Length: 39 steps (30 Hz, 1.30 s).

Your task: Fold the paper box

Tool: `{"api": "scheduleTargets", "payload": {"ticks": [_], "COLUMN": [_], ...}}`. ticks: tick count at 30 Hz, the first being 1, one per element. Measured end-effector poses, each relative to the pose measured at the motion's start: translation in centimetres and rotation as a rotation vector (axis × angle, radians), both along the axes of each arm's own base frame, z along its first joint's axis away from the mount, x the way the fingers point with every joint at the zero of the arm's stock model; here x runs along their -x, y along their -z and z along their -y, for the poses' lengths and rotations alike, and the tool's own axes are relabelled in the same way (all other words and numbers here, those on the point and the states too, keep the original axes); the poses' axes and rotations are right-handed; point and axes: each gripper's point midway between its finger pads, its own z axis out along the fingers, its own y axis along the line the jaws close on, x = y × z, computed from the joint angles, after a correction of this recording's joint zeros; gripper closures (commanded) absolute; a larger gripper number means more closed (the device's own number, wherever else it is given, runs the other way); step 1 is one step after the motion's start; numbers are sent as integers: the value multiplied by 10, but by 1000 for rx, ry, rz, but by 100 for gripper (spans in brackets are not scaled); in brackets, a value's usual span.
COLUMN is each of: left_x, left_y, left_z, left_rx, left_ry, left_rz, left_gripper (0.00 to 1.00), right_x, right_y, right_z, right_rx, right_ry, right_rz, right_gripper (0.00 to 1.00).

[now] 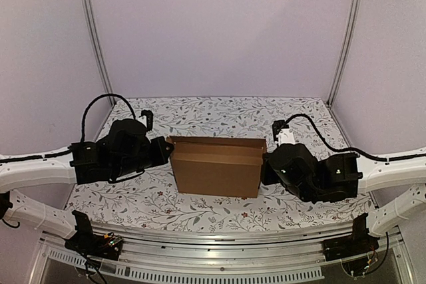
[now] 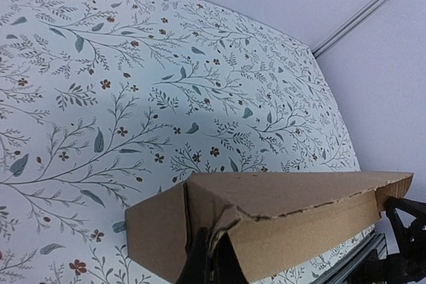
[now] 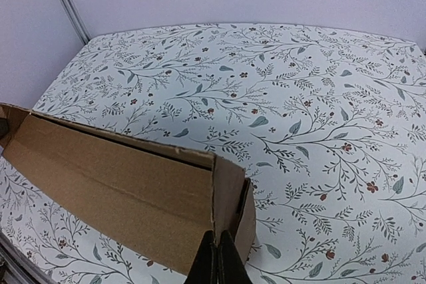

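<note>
— Two claws are in view; where is the left one?
— The left claw [image 1: 167, 151] is at the 9 o'clock end of the paper box [image 1: 217, 171], with its fingers pressed fully together. Its wrist camera shows a ragged cardboard edge of that end running down between the dark fingertips [image 2: 197, 265]. It is pinching the cardboard there.
— And the right one?
— The right claw [image 1: 265, 167] mirrors it at the 3 o'clock end. Its fingers are squeezed just as tight. Its wrist camera shows the upright edge of the end wall going straight down into them, so it has hold of that wall.
— Where is the box itself?
— Around the middle of the counter [image 1: 200, 114], a little toward 6 o'clock, sitting on the floral-patterned surface. Its long axis runs from 9 to 3 o'clock, spanning the gap between the two claws.
— What shape is it in?
— It is plain brown and rectangular, with one long wall facing 6 o'clock and a lighter face on top. From the right wrist, a dark slit runs along the top of a long wall, where two layers do not lie flush. I cannot tell whether the top is fully closed.
— Anything else nearby?
— A black cable [image 1: 100, 101] arches over the left arm at about 10 o'clock from the box. A second cable [image 1: 319, 131] loops off the right arm at about 2 o'clock.
</note>
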Motion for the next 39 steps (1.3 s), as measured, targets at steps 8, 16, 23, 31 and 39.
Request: {"api": "scheduleTargets", "payload": {"ticks": [8, 16, 23, 31, 39], "left_x": [5, 5, 4, 3, 4], "left_y": [2, 5, 7, 8, 9], "left_z": [0, 0, 0, 1, 8], "left_rx": [12, 24, 32, 32, 42], "left_ry": [-11, -40, -57, -70, -51], "left_rz": [7, 16, 23, 26, 23], "left_gripper": [100, 100, 100, 100, 100], "right_x": [8, 11, 11, 15, 32], "right_y": [7, 11, 14, 11, 1], "right_z": [-1, -4, -5, -6, -4], "right_rx": [-77, -133, -185, -220, -150], "right_ry": [27, 35, 52, 30, -64], "right_rz": [-7, -22, -23, -44, -82], "right_gripper": [100, 100, 100, 83, 65]}}
